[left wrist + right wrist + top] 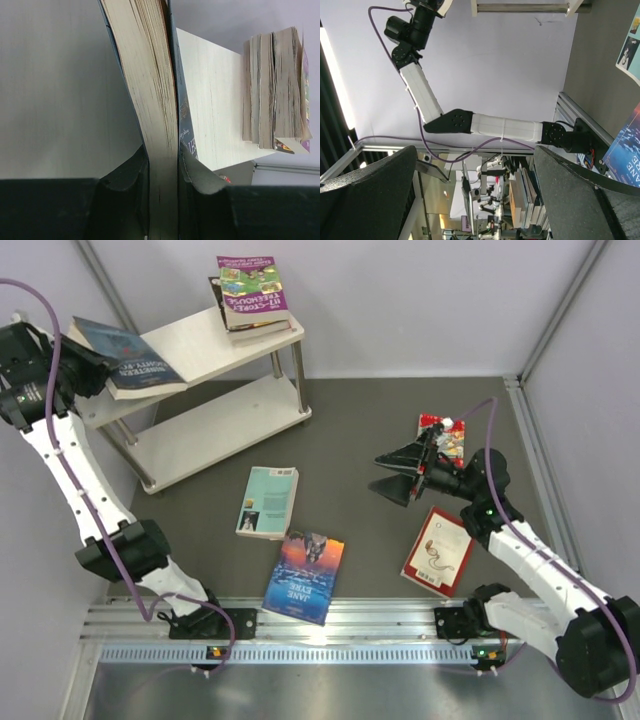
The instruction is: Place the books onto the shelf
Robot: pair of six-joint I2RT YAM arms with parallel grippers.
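Grey tabletop (365,440), white walls (420,310), pale shelf (215,430)

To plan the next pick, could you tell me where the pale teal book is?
In the top view, the pale teal book lies flat on the table left of centre, between the shelf and the blue sunset book.

"JANE EYRE", upside down, on sunset bk (304,577). "NINETEEN" on dark-blue bk (130,355), 2nd line unclear. "STOREY TREEHOUSE" on purple-green bk (252,288), no. before it illegible. Other covers unreadable.
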